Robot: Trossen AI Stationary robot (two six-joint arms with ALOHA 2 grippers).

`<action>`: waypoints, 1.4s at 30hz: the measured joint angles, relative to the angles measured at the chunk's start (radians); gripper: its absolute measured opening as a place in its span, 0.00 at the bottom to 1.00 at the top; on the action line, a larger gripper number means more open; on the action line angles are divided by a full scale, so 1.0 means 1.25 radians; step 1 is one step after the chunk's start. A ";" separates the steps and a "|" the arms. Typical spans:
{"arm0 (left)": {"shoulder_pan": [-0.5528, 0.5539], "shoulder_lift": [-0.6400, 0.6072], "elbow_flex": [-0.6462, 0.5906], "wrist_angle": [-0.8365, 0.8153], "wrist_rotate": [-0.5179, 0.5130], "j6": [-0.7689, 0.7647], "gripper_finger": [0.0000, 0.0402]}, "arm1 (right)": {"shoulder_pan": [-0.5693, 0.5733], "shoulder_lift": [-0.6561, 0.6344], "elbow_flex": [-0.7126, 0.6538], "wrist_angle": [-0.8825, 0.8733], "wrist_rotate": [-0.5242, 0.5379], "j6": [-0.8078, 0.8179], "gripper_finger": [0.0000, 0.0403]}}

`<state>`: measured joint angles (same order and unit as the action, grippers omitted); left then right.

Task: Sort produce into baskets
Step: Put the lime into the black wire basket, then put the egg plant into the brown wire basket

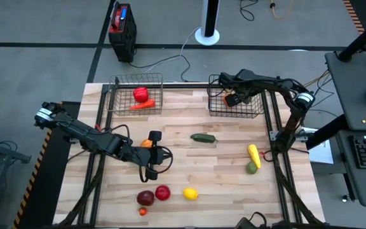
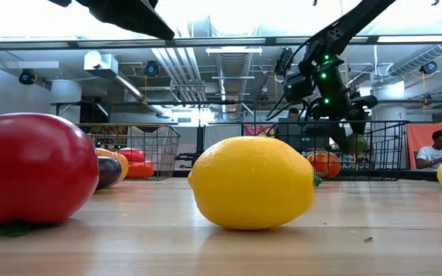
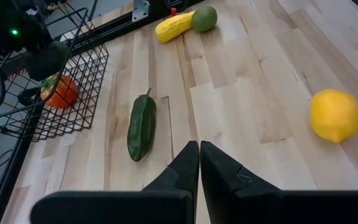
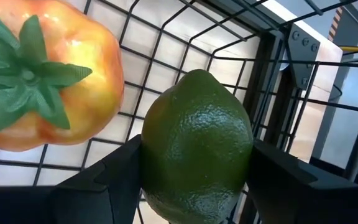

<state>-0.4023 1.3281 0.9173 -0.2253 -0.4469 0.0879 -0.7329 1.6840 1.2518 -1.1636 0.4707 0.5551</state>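
My right gripper [image 1: 237, 95] hangs over the right basket [image 1: 251, 112], shut on a green lime [image 4: 197, 149]. An orange tomato [image 4: 42, 74] lies on that basket's mesh floor beside the lime. The left basket [image 1: 118, 102] holds a red piece [image 1: 140, 95] and a carrot [image 1: 145, 105]. My left gripper [image 1: 165, 156] is shut and empty above the middle of the table. A dark green pepper [image 3: 142, 127] lies on the wood ahead of it. My right gripper pinches the lime between its two fingers [image 4: 120, 171], one on each of its opposite sides [image 4: 151, 155]. The fingers come from above, slanting down into the basket. The lime hangs lifted above the mesh floor, next to the tomato.
Loose on the table are a lemon [image 1: 190, 193], a red apple [image 1: 162, 192], a dark purple piece [image 1: 145, 198], a small red-orange piece [image 1: 143, 211], a yellow squash [image 1: 253, 154] and a second lime [image 1: 251, 167]. An orange piece [image 1: 146, 144] lies beside my left arm.
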 joint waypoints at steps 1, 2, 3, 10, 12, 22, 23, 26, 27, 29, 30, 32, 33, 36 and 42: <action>0.000 0.000 0.000 0.000 0.000 0.000 0.00 | -0.001 0.000 0.000 0.002 0.000 -0.002 0.58; 0.000 0.000 0.000 0.000 0.000 0.000 0.00 | -0.001 0.000 0.000 0.002 0.000 -0.003 0.58; 0.000 0.000 0.000 0.000 0.000 0.000 0.00 | -0.004 0.000 0.000 0.001 -0.001 -0.006 0.58; 0.000 0.000 0.000 0.000 0.000 0.000 0.00 | -0.005 0.000 0.000 0.001 -0.009 -0.015 0.58; 0.000 0.000 0.000 0.000 0.000 0.000 0.00 | -0.005 0.000 0.000 0.001 -0.017 -0.015 0.58; 0.000 0.000 0.000 0.000 0.000 0.000 0.00 | -0.006 0.000 0.000 0.002 -0.024 -0.021 0.58; 0.000 0.000 0.000 0.000 0.000 0.000 0.00 | -0.006 0.000 0.000 0.001 -0.024 -0.021 0.58; 0.000 0.000 0.000 0.000 0.000 0.000 0.00 | -0.006 0.000 0.000 0.002 -0.024 -0.023 0.58; 0.000 0.000 0.000 0.000 0.000 0.000 0.00 | -0.006 0.000 0.000 0.002 -0.024 -0.025 0.59; 0.000 0.000 0.000 0.000 0.000 0.000 0.00 | -0.006 -0.001 0.000 0.002 -0.024 -0.026 0.60; 0.000 0.000 0.000 0.000 0.000 0.000 0.00 | -0.006 -0.001 0.000 0.002 -0.024 -0.026 0.61; 0.000 0.000 0.000 0.000 0.000 0.000 0.00 | -0.006 -0.001 0.000 0.002 -0.024 -0.026 0.64; 0.000 0.000 0.000 0.000 0.000 0.000 0.00 | -0.006 -0.001 0.000 0.002 -0.024 -0.026 0.66; 0.000 0.000 0.000 0.000 0.000 0.000 0.00 | -0.006 -0.001 0.000 0.002 -0.028 -0.026 0.71; 0.000 0.000 0.000 0.000 0.000 0.000 0.00 | -0.006 -0.001 0.000 0.002 -0.029 -0.026 0.74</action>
<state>-0.4019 1.3281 0.9173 -0.2253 -0.4465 0.0879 -0.7403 1.6833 1.2524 -1.1614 0.4339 0.5228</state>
